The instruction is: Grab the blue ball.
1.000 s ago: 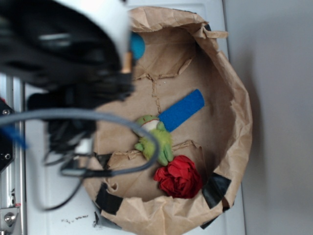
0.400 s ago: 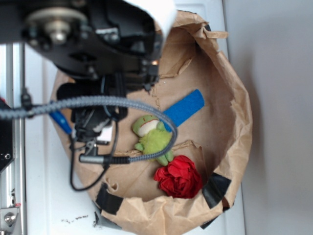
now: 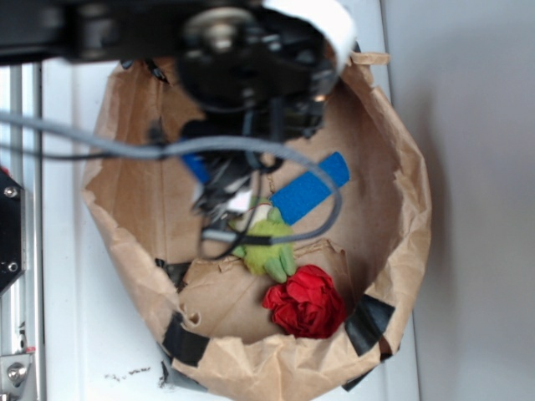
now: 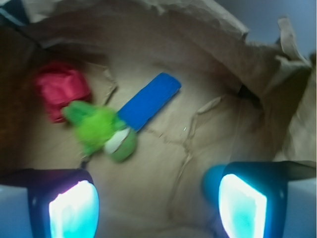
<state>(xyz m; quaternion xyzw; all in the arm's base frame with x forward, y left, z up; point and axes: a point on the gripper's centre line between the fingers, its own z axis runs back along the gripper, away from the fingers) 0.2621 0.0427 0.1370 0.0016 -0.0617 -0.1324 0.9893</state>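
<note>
Two pads (image 4: 73,210) spread wide, gripper (image 4: 158,208) empty above paper bowl (image 4: 208,79). Blue ball (image 4: 213,181) peeking at four o'clock, tucked behind right pad, outside the gap. Approach step, seemingly; next: shift toward four o'clock, centre, descend, close.

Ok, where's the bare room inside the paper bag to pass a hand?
Bare floor lies between the blue strip and the bag wall. It is crowded where the frog, the red rose and the strip cluster.
</note>
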